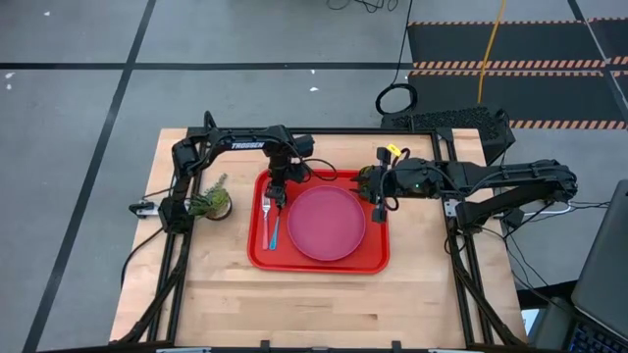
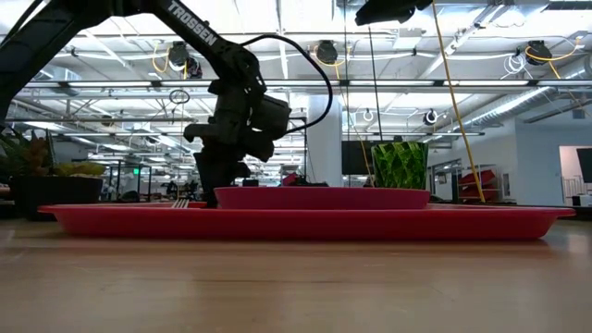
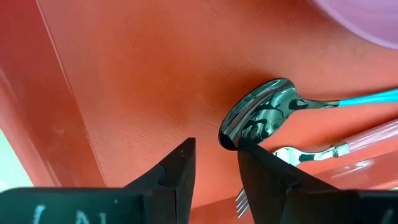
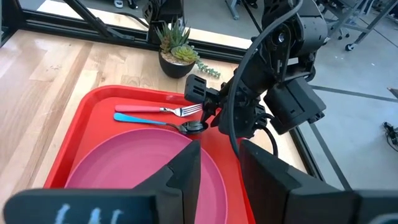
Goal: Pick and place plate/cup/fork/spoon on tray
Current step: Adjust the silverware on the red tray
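From above, your left gripper (image 1: pixel 279 196) hangs over the tray (image 1: pixel 378 257), spoon (image 1: pixel 276 231) beside fork (image 1: pixel 266 218), plate (image 1: pixel 327 223) alongside. Left wrist: fingers (image 3: pixel 177 177) released, spoon bowl just beyond. Right gripper (image 4: pixel 219 163) hovers parted, grasping nothing.

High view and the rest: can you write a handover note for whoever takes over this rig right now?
Left hand: open, empty, low over the bowl of the spoon.
Right hand: open, empty, above the right side of the tray.
Done: the plate, fork and spoon lie on the tray, with the cutlery side by side to the left of the plate.
Left: the cup shows only in the low view, beyond the plate. I cannot tell whether it stands on the tray. Check, and place it if needed.
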Controlling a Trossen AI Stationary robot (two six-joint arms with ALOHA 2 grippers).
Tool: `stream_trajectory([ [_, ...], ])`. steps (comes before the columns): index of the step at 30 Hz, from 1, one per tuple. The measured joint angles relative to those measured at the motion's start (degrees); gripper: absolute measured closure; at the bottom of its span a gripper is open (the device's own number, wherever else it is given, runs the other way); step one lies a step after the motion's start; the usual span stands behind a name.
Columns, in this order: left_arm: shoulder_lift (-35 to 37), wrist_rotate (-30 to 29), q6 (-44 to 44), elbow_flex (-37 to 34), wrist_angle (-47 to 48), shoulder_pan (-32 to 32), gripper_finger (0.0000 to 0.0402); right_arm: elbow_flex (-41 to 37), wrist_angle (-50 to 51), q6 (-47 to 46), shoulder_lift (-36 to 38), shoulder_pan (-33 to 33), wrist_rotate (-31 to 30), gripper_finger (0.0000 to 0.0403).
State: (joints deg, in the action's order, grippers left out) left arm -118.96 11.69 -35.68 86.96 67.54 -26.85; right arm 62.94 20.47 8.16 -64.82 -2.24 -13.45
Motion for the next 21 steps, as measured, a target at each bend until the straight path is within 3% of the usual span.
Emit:
stream_trajectory([
  [21,0.05,0.10,2.17,-0.04,1.84,1.63,0.0279,0.00,0.85,-0.02,0.00,-0.02,0.00,0.0298],
])
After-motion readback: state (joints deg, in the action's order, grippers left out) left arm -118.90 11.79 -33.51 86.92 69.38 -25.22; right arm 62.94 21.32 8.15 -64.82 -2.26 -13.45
